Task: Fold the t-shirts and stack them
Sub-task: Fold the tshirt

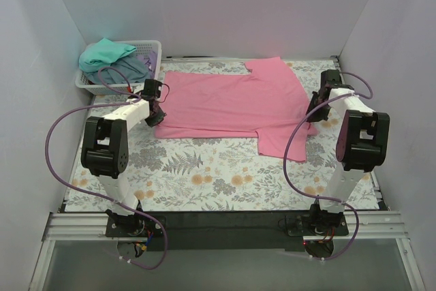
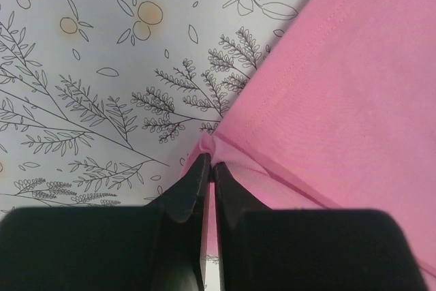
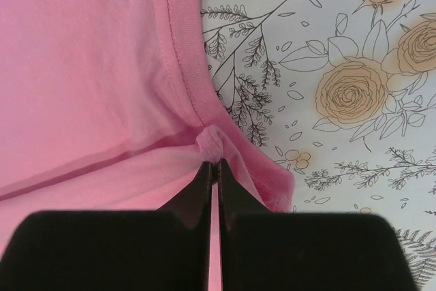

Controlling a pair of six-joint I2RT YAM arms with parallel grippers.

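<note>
A pink t-shirt [image 1: 231, 103] lies spread across the far half of the table, its near edge folded over. My left gripper [image 1: 157, 115] is shut on the shirt's left near corner; in the left wrist view the pink t-shirt [image 2: 340, 93] bunches at the gripper [image 2: 210, 163]. My right gripper [image 1: 315, 115] is shut on the shirt near its collar at the right side; the right wrist view shows a small pinch of the pink t-shirt [image 3: 88, 80] at the gripper [image 3: 212, 163]. A teal t-shirt [image 1: 106, 53] and a grey-blue t-shirt [image 1: 129, 70] lie in the basket.
A white lattice basket [image 1: 151, 51] stands at the far left corner. The table [image 1: 204, 175] carries a floral cloth. White walls close in on both sides and at the back. One pink sleeve [image 1: 283, 142] hangs toward the near right.
</note>
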